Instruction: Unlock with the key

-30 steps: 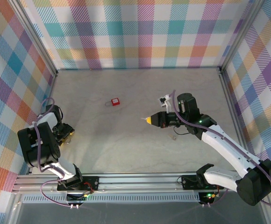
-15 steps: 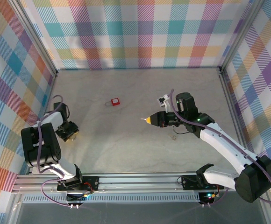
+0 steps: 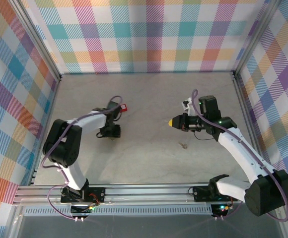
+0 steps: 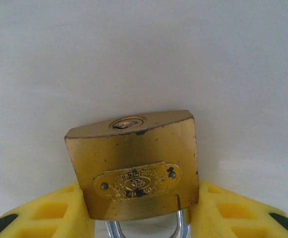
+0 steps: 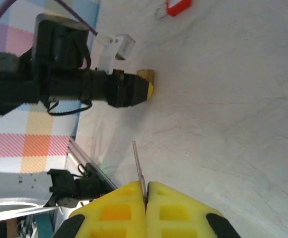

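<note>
Left tool (image 4: pixel 143 219) clamps padlock (image 4: pixel 134 166), right tool (image 5: pixel 146 192) pinches key (image 5: pixel 138 162).

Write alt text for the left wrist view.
A brass padlock is held between the left gripper's two yellow fingers, keyhole end tilted toward the camera, silver shackle away from it. Pale grey table behind.
</note>
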